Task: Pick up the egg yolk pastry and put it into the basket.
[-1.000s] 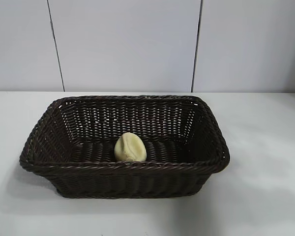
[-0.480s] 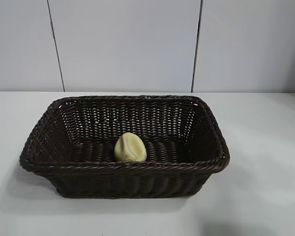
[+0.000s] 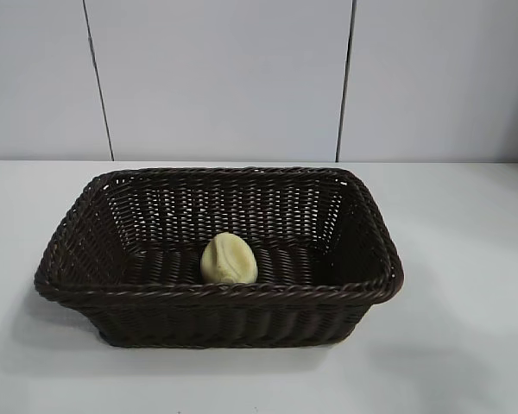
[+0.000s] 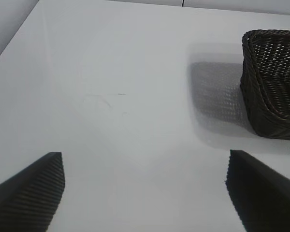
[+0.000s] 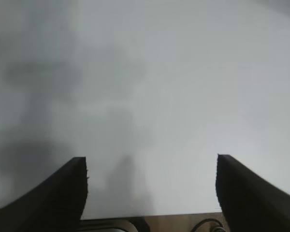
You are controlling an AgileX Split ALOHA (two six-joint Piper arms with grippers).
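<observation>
Inside the woven wicker basket [image 3: 78, 233], matte domed egg yolk pastry [image 3: 229, 259]; both tools spread apart.

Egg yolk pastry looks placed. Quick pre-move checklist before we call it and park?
1. Egg yolk pastry inside the basket, on its floor near the front wall: ok.
2. Basket upright on the table: ok.
3. Left tool open, empty, over bare table beside the basket: ok.
4. Right tool open, empty, over bare table: ok.
5. Neither arm shows in the exterior view, none over the basket: ok.
6. Pastry undamaged: cannot tell.
</observation>
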